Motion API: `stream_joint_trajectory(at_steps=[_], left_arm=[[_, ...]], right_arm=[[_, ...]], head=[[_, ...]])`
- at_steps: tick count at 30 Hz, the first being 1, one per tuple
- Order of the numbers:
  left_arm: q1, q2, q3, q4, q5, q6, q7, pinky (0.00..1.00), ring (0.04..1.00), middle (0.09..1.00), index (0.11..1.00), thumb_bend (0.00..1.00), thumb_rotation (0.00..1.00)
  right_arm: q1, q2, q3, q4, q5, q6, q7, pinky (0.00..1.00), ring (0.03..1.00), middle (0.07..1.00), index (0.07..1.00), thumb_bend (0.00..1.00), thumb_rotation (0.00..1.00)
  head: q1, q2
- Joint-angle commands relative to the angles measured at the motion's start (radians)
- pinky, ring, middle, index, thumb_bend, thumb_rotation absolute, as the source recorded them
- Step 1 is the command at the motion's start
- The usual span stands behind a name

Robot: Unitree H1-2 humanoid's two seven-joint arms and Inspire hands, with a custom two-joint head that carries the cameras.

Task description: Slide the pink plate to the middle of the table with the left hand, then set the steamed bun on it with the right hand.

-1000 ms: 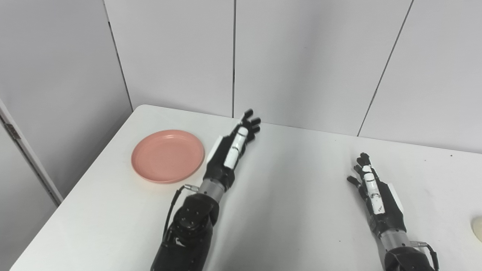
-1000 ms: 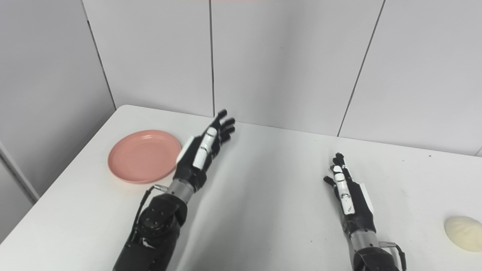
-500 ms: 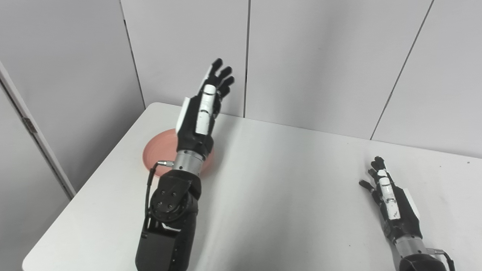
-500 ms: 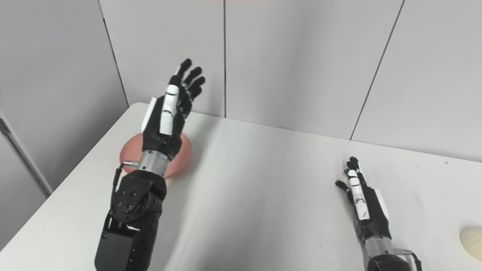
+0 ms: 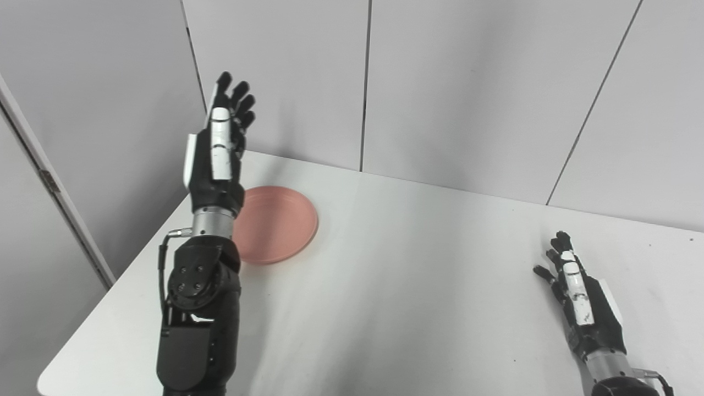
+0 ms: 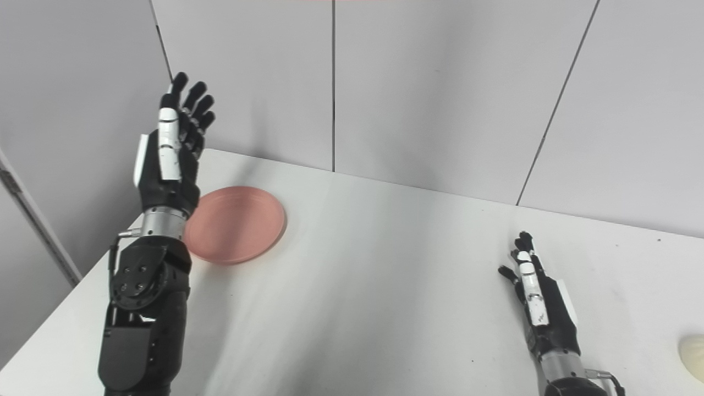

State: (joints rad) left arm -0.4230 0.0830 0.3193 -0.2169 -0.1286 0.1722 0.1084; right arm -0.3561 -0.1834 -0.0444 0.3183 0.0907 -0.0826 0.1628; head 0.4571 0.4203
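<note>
We count one pink plate (image 5: 278, 223) on the one white table (image 5: 418, 286), and one steamed bun (image 6: 693, 351), which only the right eye view catches, at its right edge. We have two hands in sight: one left hand (image 5: 217, 151) and one right hand (image 5: 586, 308), each on its own black arm, so two arms as well. Behind the table we count three dark seams running down the grey wall panels, and one hinge (image 5: 48, 180) at the far left
</note>
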Motion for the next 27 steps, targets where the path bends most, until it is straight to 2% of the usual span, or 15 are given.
stream_joint_trajectory(at_steps=[1, 14, 27], left_arm=[[-0.039, 0.032, 0.019, 0.001, -0.017, -0.056, 0.015, 0.94, 0.929, 0.927, 0.929, 0.57, 1.00], [-0.035, 0.115, 0.137, 0.164, -0.124, -0.144, 0.015, 0.94, 0.919, 0.912, 0.920, 0.59, 1.00], [-0.039, 0.176, 0.167, 0.321, -0.225, -0.136, -0.006, 0.94, 0.903, 0.897, 0.915, 0.57, 1.00]], right_arm=[[0.015, -0.015, -0.006, -0.007, -0.003, 0.025, -0.003, 1.00, 1.000, 1.000, 1.000, 0.07, 1.00], [0.021, -0.017, -0.003, -0.016, -0.002, 0.028, 0.000, 1.00, 1.000, 1.000, 1.000, 0.06, 1.00], [0.029, -0.012, -0.003, -0.059, 0.011, 0.056, 0.003, 1.00, 1.000, 1.000, 1.000, 0.05, 1.00]], head=[[0.002, 0.001], [0.009, -0.004], [0.012, 0.010]])
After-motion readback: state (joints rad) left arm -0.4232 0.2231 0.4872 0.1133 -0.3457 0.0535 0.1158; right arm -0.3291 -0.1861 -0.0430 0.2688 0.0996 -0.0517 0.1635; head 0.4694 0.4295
